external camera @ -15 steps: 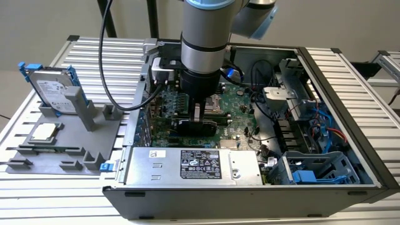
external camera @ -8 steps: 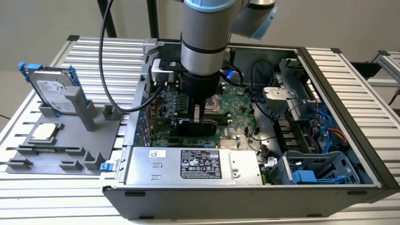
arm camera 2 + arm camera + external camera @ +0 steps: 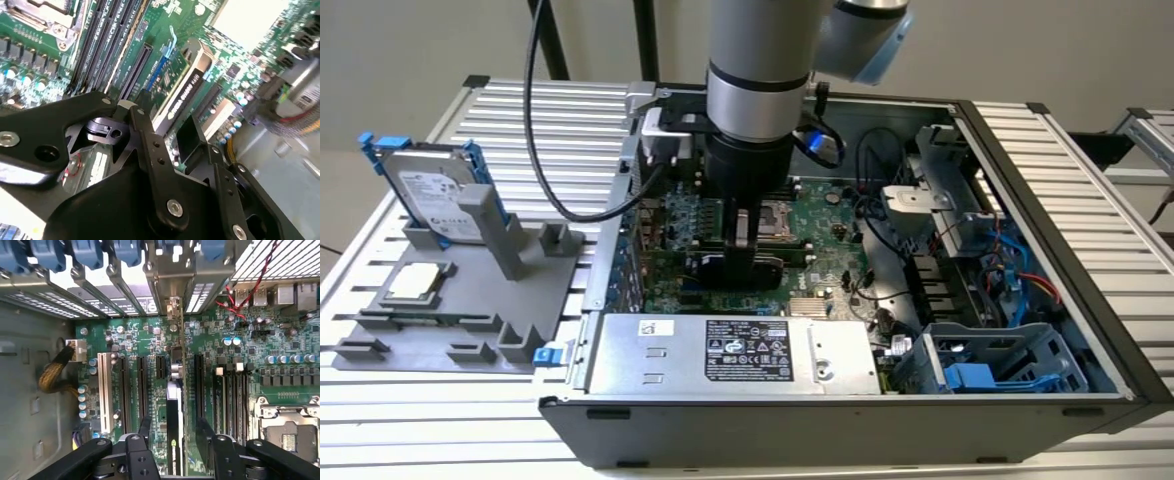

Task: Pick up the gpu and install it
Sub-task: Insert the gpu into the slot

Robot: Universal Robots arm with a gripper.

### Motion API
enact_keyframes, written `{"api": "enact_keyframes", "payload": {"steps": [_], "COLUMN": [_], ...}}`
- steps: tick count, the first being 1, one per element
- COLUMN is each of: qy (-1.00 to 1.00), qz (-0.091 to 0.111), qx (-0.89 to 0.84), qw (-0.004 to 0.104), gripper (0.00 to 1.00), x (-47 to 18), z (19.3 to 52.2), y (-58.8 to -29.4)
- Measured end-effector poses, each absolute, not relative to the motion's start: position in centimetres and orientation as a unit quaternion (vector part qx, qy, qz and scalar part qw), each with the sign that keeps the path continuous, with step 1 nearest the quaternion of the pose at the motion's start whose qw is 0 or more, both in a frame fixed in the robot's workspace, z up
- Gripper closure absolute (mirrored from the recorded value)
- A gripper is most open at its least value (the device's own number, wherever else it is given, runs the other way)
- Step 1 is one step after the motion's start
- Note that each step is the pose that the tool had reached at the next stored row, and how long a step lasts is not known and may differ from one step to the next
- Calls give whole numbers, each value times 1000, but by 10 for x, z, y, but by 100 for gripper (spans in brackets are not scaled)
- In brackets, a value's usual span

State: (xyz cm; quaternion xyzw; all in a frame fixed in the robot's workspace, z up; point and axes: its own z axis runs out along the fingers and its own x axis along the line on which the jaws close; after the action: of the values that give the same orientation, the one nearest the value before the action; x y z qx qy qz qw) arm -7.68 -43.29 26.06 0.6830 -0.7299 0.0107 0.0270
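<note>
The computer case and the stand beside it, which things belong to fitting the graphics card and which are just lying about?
Part of the job:
- graphics card, standing on edge between the gripper fingers
- motherboard in the computer case

Lying about:
- hard drive, upright on the grey stand
- processor chip on that stand

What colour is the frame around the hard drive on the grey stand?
Blue; the hard drive frame shows best in the exterior view.
</note>
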Motion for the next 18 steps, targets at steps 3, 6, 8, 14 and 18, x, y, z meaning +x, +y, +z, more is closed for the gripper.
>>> {"api": "enact_keyframes", "payload": {"steps": [3,6,8,14,18], "qy": [-730,-730,-730,-730,-730], "qz": [11,11,11,11,12], "qx": [683,683,683,683,683], "qw": [27,27,27,28,28], "gripper": [0,0,0,100,100], "x": [-77,-77,-77,-77,-77], "z": [274,288,297,298,298], "y": [-433,-433,-433,-433,-433]}}
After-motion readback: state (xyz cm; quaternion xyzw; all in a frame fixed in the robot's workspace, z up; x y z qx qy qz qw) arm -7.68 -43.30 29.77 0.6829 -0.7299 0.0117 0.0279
